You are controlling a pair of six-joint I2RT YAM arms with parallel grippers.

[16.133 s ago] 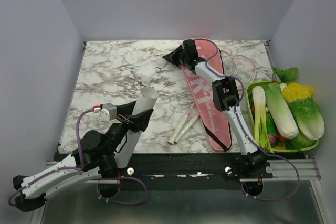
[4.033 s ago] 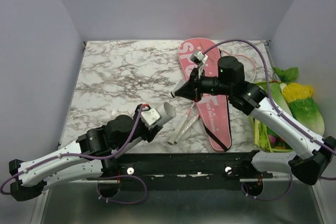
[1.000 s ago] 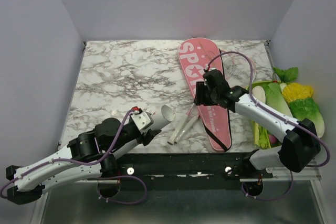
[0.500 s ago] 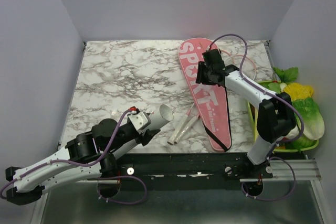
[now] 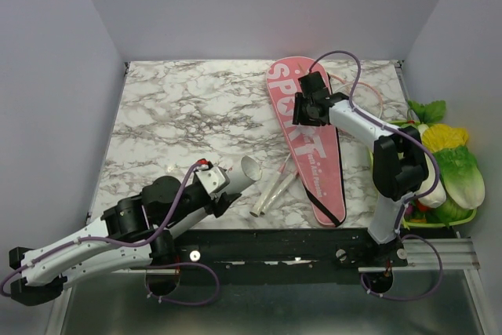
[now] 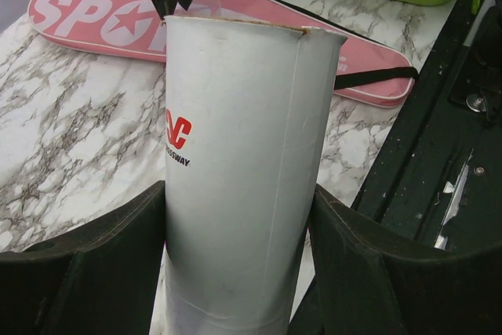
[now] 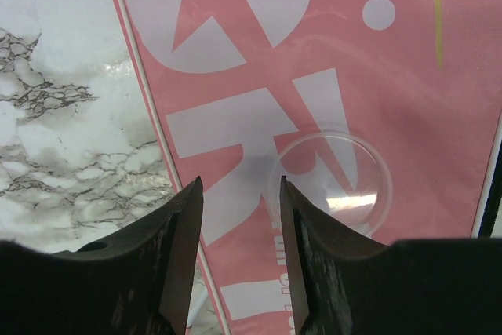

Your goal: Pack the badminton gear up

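Left wrist: smooth cylindrical white tube [image 6: 235,178]

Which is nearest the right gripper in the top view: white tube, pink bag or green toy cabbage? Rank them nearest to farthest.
1. pink bag: directly under the right gripper, far side of the table.
2. white tube: near side, to the left.
3. green toy cabbage: far right.
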